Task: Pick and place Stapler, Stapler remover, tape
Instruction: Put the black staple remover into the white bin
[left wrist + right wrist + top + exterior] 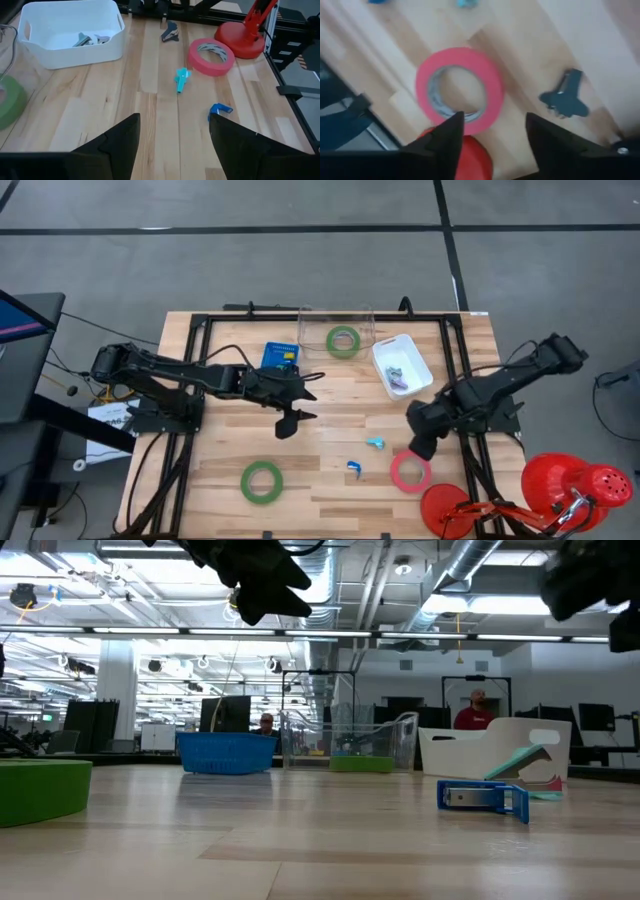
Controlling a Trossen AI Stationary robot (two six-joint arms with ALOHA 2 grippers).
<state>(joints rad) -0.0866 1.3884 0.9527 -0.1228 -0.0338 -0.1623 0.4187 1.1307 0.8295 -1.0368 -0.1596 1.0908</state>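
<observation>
A pinkish-red roll of tape (410, 471) lies flat on the table at the near right, with my right gripper (420, 442) open just above its far edge, pointing down. The right wrist view shows the roll (460, 90) ahead of the open fingers and a dark claw-shaped staple remover (565, 95) lying loose beside it. A small blue stapler (353, 468) and a teal item (375, 443) lie left of the roll. One green roll (261, 481) lies at the near left; another (343, 340) sits in the clear container. My left gripper (295, 405) hovers open mid-table.
A white bin (401, 363) with small metal items stands at the far right, a clear container (335, 330) and a blue basket (282, 356) at the far edge. A red lamp (570, 485) stands on the table at the near right corner. Bare wood lies between the grippers.
</observation>
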